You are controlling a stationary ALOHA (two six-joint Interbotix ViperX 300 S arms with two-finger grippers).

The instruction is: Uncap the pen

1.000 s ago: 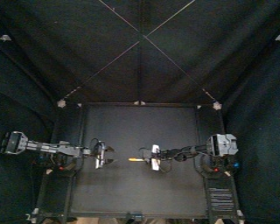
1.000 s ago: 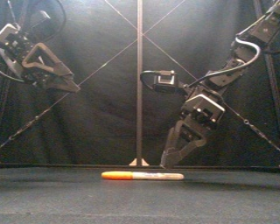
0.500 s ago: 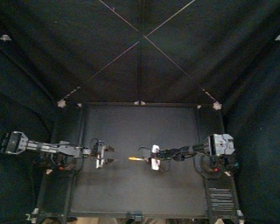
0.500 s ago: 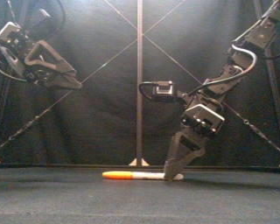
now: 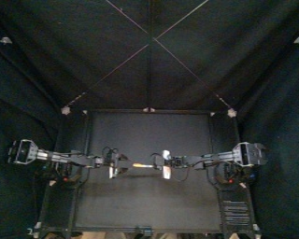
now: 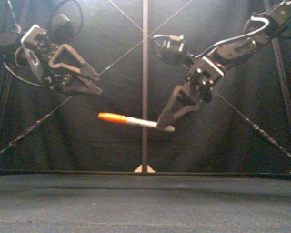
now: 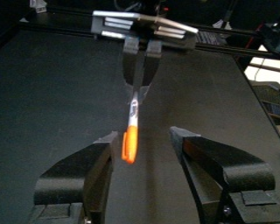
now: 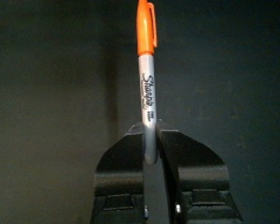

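Orange is the cap (image 6: 110,117) of the pen (image 6: 142,122), and it points at the left arm. The pen is up in the air, well above the tabletop (image 6: 145,205), and it tilts a little. The right fingers (image 6: 175,105) are pinched tight on the pen's white end. The left fingers (image 7: 90,168) are spread wide and hold nothing. The cap sits just by them, closer to one finger than the other. I think the job now is to grab the cap. To do it well, the left arm should line up so the cap is right in the middle of its fingers. Then it should squeeze only the orange part, not the white part. The right fingers must grip hard so the pen does not slip. Both arms should then pull straight apart along the pen, not sideways, or the pen may twist out.
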